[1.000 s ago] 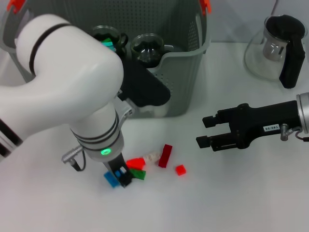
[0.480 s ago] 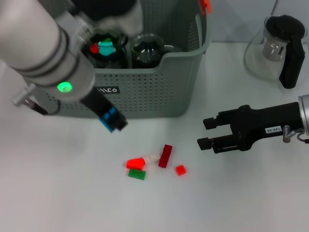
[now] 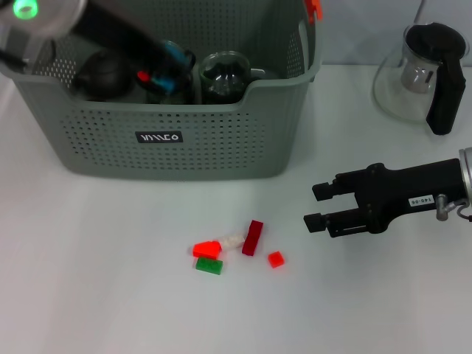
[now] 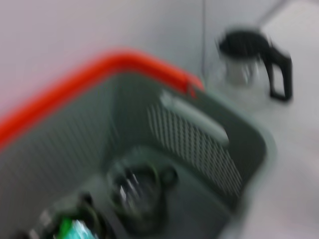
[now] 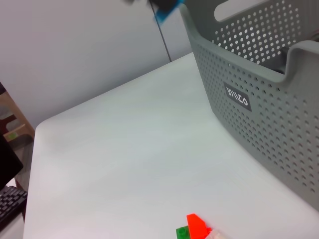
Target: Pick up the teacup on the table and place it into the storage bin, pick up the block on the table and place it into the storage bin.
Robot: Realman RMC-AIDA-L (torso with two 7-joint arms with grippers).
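Left tool point(image 3: 168, 68) over the grey-green perforated plastic storage bin point(image 3: 221, 140), gripping a small blue block point(image 3: 174, 53) above the glass teacups point(image 3: 221, 74) inside. Right tool point(image 3: 316, 206) open, hovering over white counter point(image 3: 96, 280). Loose red, green and white blocks point(image 3: 236, 247) lie just before the bin; glass teapot with black handle point(image 3: 424, 74) well apart.

Storage bin point(image 3: 221, 140): matt grey-green perforated plastic, glossy orange clips. Inside it, clear glossy glass cups point(image 3: 221, 74). Teapot point(image 3: 424, 74) right of bin: glass w/ black plastic handle. Table point(image 3: 88, 280): smooth matt white.
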